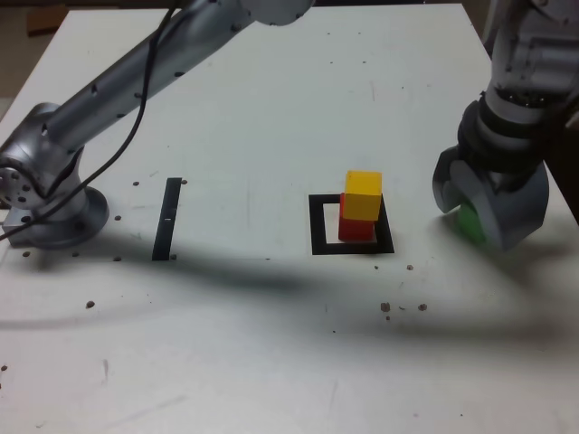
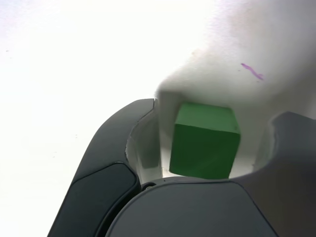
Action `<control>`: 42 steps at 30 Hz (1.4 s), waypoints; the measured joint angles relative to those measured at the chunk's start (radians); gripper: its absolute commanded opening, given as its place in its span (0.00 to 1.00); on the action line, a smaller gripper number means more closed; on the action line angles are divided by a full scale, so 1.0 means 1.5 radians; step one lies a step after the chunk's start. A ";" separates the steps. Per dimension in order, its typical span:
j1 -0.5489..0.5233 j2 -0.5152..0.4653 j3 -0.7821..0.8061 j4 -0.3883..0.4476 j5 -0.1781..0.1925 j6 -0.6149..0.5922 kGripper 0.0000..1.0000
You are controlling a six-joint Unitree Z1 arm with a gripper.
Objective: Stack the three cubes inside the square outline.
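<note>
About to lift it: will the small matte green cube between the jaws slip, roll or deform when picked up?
The small matte green cube looks rigid with flat faces and sharp edges, so it probably won't deform or roll. Its matte surface likely grips well. The gripper straddles it with gaps on both sides, so it might shift slightly as the jaws meet it.

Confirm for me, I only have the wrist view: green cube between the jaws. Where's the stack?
Observer: The yellow cube sits on the red cube inside the square outline, to the exterior view's left of the gripper.
Operator: Stack straight?
Observer: No, yellow is offset toward the exterior view's right.
Operator: Green cube lifted?
Observer: The green cube looks low at the table; contact is hidden by the jaws.
</note>
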 measured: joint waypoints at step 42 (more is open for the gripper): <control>0.000 -0.231 0.144 0.096 0.009 -0.289 0.33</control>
